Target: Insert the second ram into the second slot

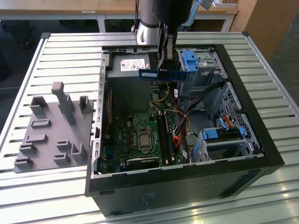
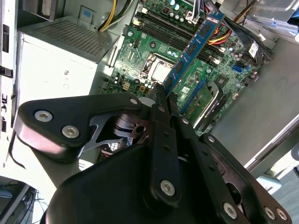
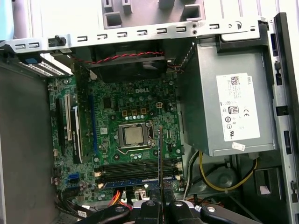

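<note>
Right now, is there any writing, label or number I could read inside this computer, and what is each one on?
Nothing here can be quoted with certainty.
Big white label on the power supply: printed lines and symbols, too small to read.
White sticker on the second ram, which the gripper holds above the case: too small to read.

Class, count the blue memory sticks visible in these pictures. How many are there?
2. The second ram is gripped in the hand over the open case; another stick sits seated on the motherboard. More may be hidden.
</note>
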